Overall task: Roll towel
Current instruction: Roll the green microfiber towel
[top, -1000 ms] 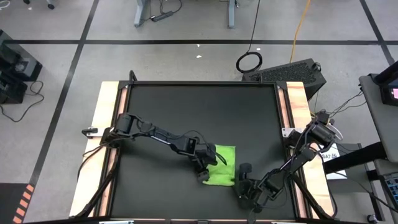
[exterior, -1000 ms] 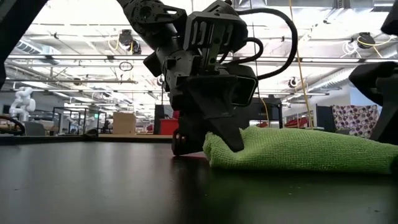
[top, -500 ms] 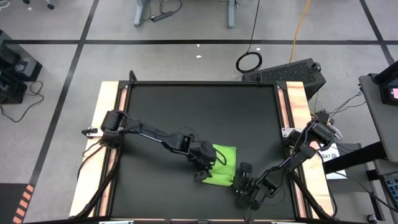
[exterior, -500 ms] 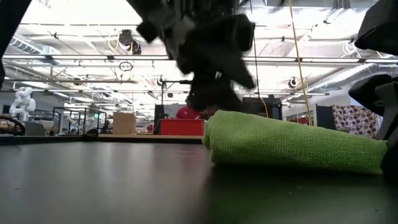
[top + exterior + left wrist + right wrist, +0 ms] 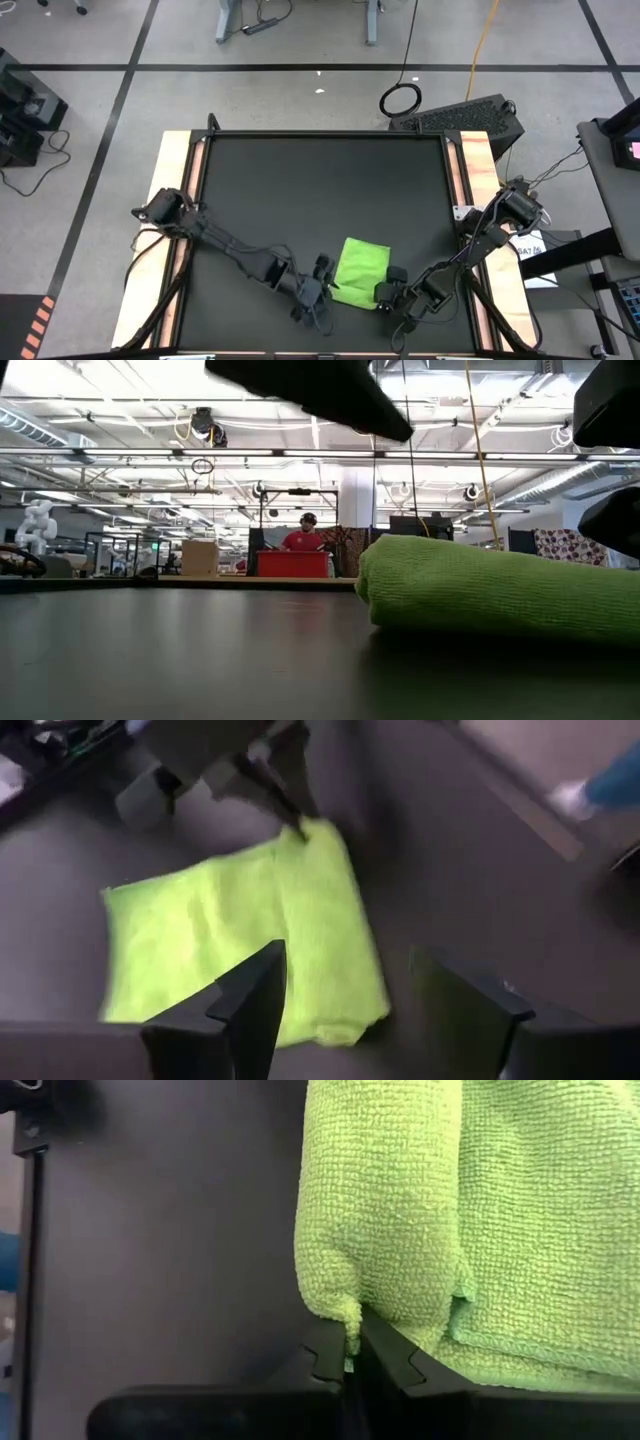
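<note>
Towel [image 5: 360,270] partly rolled on worktop [image 5: 320,190], near-right of centre; right tool [image 5: 352,1352] pinches its near-right corner, left tool [image 5: 350,1005] wide, just left; roll evenly, keep corner pinch firm

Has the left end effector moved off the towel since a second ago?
Yes. The left end effector has let go and backed toward the table's near edge, now just beside the towel.

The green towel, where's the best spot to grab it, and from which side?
Probably a corner or thin edge, approached level along the table. The towel lies partly rolled, and its borders offer fingers a lip. The right gripper is shut on one corner; the left gripper hangs open, off the cloth.
</note>
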Robot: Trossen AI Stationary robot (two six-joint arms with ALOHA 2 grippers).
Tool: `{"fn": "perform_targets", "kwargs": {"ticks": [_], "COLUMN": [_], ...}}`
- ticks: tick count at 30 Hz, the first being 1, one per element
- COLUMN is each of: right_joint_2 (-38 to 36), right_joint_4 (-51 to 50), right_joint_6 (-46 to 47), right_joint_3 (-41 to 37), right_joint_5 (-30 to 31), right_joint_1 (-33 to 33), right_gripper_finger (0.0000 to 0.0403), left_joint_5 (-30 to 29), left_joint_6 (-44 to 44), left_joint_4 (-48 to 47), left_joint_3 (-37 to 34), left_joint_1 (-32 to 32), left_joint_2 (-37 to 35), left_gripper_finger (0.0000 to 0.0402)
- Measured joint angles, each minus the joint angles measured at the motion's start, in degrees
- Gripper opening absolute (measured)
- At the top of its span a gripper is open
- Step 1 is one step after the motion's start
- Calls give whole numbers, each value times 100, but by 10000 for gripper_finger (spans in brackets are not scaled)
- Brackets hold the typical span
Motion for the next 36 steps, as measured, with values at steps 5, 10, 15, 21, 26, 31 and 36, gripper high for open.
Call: {"fn": "perform_targets", "kwargs": {"ticks": [5,10,15,21,26,31,36], "right_joint_2": [-4,-4,-4,-2,-2,2,5], "right_joint_4": [59,136,151,157,181,225,260], "right_joint_6": [-5,-2,22,55,57,57,103], "right_joint_3": [2,0,0,0,-1,-4,-4], "right_joint_5": [-179,-299,-330,-330,-329,-326,-324], "right_joint_1": [-47,-98,-105,-131,-142,-142,-142], "right_gripper_finger": [1,0,0,0,0,0,0], "left_joint_5": [-336,-366,-447,177,210,226,289], "left_joint_6": [384,447,825,996,1102,1161,1121], "left_joint_4": [2,92,384,443,410,370,274], "left_joint_3": [-52,-66,-63,-61,-61,-59,-53], "left_joint_1": [-144,-128,-132,24,78,200,318], "left_joint_2": [288,526,533,684,818,955,1023], "left_gripper_finger": [219,219,219,219,219,219,216]}}
